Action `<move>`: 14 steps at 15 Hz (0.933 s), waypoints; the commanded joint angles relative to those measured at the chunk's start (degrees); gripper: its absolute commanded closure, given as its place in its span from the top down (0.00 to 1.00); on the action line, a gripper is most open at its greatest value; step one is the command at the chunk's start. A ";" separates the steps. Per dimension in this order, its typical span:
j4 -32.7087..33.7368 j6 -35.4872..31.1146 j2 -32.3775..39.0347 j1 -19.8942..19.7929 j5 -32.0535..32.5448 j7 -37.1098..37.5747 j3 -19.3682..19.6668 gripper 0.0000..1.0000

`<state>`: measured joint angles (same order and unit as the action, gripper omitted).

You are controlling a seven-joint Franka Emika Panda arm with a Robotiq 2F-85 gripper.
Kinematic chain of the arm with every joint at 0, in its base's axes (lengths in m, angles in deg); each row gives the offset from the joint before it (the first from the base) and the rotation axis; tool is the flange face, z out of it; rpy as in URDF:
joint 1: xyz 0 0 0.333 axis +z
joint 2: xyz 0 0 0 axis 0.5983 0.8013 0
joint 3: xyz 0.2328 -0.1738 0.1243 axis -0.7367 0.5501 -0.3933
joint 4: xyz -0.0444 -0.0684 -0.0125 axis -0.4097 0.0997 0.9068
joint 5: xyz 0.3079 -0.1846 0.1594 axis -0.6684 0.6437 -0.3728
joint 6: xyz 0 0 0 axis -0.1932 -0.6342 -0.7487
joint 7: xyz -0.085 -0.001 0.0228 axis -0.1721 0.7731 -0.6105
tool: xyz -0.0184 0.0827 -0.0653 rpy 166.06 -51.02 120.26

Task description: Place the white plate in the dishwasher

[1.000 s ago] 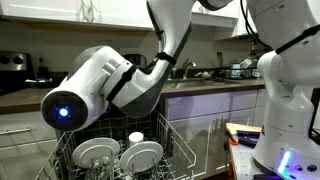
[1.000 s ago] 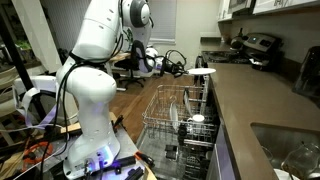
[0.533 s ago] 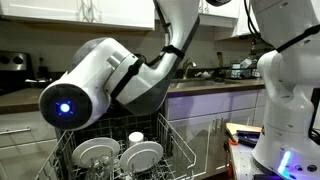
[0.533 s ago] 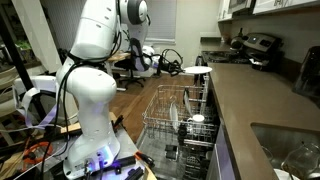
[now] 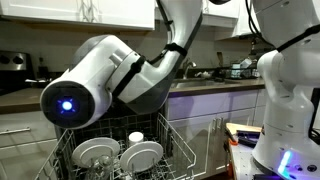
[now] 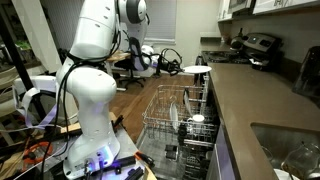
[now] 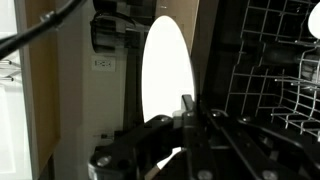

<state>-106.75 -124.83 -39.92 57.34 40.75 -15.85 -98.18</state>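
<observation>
Gripper [image 7: 187, 108] clamped on the rim of the white plate [image 7: 166, 75]; in the wrist view its fingers pinch the plate's near edge, and the plate's face fills the middle of the picture. In an exterior view the plate hangs in the air at the end of the arm [image 6: 100, 50]. It is roughly level, just beside the counter [image 6: 255, 105] edge and above the far end of the dishwasher rack [image 6: 178, 118]. It touches neither rack nor counter, as far as can be told. Rack stands pulled out, tines upright. In an exterior view two racked plates [image 5: 97, 153] stand on edge side by side, with a small cup [image 5: 136, 137] just behind them. The arm's body blocks much of that view.
</observation>
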 commanded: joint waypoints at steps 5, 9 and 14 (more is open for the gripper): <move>0.20 0.06 0.11 0.26 -0.14 -0.06 0.18 0.05; 0.08 -2.04 -0.39 0.60 0.15 1.07 -0.43 0.05; -0.75 -4.23 -2.15 0.77 -0.65 4.05 -1.72 0.05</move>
<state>-106.60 -128.47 -39.54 57.39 40.75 -14.07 -99.59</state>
